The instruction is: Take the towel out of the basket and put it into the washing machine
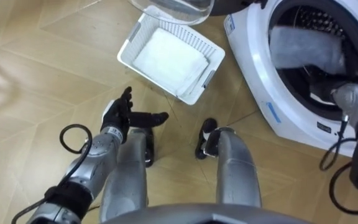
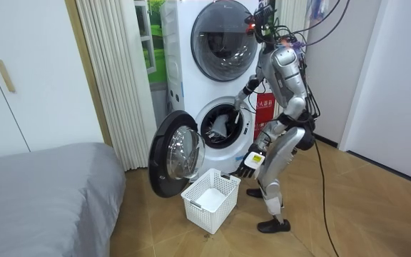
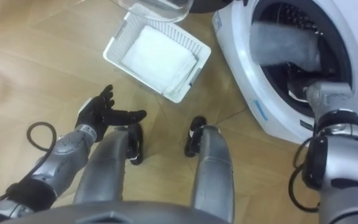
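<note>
The pale grey folded towel point(image 1: 306, 46) lies crosswise in the white washing machine point(image 1: 253, 81) drum, just above my nearer right hand point(image 1: 321, 90), its fingers hidden so I cannot tell their grip, while my left hand point(image 1: 122, 115) hangs open over the floor

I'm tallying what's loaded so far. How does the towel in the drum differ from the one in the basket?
The drum towel lies bunched in a long roll across the washing machine opening. The basket towel lies folded flat in the white basket on the floor. The drum towel looks grey in shadow, while the basket towel looks bright white. Both are plain, light cloth.
</note>
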{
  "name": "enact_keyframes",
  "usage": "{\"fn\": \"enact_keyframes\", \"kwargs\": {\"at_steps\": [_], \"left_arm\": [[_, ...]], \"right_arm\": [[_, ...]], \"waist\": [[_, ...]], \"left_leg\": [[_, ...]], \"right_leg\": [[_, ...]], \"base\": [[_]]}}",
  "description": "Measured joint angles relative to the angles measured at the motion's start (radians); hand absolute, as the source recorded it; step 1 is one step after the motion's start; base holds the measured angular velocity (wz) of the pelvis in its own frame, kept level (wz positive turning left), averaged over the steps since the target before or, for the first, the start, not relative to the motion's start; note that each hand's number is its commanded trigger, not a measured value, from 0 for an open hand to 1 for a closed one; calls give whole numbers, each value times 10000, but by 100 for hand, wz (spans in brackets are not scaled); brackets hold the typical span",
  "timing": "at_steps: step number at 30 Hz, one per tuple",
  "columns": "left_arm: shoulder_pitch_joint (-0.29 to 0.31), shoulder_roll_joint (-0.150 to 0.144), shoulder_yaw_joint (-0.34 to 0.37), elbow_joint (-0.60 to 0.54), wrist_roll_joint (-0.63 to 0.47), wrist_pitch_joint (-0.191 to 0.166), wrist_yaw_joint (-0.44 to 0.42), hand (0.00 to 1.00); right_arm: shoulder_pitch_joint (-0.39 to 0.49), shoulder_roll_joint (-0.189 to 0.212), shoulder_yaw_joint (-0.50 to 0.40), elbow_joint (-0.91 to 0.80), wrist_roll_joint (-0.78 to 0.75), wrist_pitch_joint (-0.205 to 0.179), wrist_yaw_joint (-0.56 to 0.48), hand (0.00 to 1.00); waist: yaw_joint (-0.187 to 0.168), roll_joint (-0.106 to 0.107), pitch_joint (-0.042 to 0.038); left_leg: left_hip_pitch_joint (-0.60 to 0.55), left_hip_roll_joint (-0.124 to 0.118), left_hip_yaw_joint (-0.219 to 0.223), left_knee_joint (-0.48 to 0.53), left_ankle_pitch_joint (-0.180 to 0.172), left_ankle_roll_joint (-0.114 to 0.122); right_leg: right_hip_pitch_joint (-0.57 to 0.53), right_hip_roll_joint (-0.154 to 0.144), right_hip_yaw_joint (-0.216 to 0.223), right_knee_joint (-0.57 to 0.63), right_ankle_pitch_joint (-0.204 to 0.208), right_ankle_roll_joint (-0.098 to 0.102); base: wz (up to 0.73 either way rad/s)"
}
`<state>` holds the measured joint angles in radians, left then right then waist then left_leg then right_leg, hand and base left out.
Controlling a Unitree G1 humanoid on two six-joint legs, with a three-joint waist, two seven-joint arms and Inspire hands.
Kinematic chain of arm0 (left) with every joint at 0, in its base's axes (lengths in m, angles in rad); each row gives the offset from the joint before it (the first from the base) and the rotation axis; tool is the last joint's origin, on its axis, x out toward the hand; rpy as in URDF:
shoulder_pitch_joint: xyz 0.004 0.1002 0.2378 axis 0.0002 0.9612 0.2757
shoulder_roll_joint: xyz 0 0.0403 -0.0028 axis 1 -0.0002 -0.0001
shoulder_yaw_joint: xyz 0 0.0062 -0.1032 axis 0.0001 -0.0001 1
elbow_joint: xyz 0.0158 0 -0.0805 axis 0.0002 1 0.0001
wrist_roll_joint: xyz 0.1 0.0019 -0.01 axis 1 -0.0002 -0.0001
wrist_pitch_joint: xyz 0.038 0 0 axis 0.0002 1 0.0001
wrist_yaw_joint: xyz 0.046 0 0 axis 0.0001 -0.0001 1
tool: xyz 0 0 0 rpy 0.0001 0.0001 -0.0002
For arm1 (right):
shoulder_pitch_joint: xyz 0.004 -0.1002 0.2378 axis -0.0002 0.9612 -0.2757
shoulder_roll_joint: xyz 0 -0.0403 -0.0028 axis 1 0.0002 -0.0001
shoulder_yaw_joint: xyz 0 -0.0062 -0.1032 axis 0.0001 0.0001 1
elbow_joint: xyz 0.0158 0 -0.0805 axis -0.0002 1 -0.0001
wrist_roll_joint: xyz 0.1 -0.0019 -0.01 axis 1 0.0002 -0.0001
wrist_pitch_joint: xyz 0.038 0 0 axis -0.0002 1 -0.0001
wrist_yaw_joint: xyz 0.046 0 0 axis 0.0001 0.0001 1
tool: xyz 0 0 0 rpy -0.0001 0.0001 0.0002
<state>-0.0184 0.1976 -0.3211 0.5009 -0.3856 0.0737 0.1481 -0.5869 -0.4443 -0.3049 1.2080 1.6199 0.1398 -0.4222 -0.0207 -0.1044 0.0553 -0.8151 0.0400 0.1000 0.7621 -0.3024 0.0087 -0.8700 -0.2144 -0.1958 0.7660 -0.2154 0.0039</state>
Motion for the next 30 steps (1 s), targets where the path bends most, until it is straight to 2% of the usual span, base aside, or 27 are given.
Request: {"fn": "enact_keyframes", "kwargs": {"at_steps": [3, 5, 10, 16, 19, 21, 23, 27, 30], "left_arm": [[1, 62, 53, 7, 57, -175, -7, 0], [11, 85, 51, 10, 66, -349, -26, 0], [21, 143, 52, 11, 73, -426, -94, 0], [-54, 143, 26, 11, 158, -602, -326, 0], [-142, 123, 34, 32, 246, -634, -421, 0], [-137, 90, 30, 70, 246, -681, -452, 0], [-150, 38, 39, 79, 247, -684, -491, 0], [-265, -5, 34, 347, 392, -771, -723, 0], [-313, -25, 45, 668, 795, -826, -802, 0]], "right_arm": [[-174, -2, -349, 144, 71, -13, -421, 0], [-237, -8, -549, 187, 143, -285, -760, 0], [-249, -12, -713, 230, 253, -792, -1258, 0], [-234, -12, -712, 225, 252, -1324, -1777, 0], [-235, -12, -708, 208, 253, -1796, -2086, 0], [-215, -12, -707, 84, 276, -1997, -2273, 0], [-179, -12, -709, -64, 444, -2191, -2444, 0], [114, -9, -688, -124, 1041, -2609, -2447, 0], [372, 3, -688, -171, 1078, -2672, -2445, 0]], "waist": [[-221, -51, 1], [-305, -81, 2], [-275, -147, -7], [-144, -126, -16], [56, -44, -31], [93, 121, -43], [174, 215, -94], [470, 296, -103], [559, 363, -115]], "left_leg": [[-25, 10, 382, 16, 81, 143], [-20, 13, 670, 20, 74, 300], [-25, 22, 872, -15, 20, 437], [-103, 116, 900, 12, 8, 456], [-66, 173, 966, 3, 8, 456], [58, 181, 972, -79, 8, 456], [139, 177, 1028, -204, 16, 465], [589, 160, 1072, -601, 107, 435], [839, 154, 1031, -822, 136, 412]], "right_leg": [[-42, -188, -19, 96, -58, 77], [-47, -329, -2, 174, -123, 157], [-44, -455, -26, 206, -141, 237], [1, -448, -186, 128, -140, 250], [22, -412, -201, 74, -116, 224], [157, -408, -242, 9, -115, 225], [194, -415, -225, -51, -88, 224], [592, -333, -180, -370, -39, 251], [894, -271, -253, -623, -13, 281]], "base": [[18], [14], [5], [2], [-3], [0], [-4], [-3], [0]]}}
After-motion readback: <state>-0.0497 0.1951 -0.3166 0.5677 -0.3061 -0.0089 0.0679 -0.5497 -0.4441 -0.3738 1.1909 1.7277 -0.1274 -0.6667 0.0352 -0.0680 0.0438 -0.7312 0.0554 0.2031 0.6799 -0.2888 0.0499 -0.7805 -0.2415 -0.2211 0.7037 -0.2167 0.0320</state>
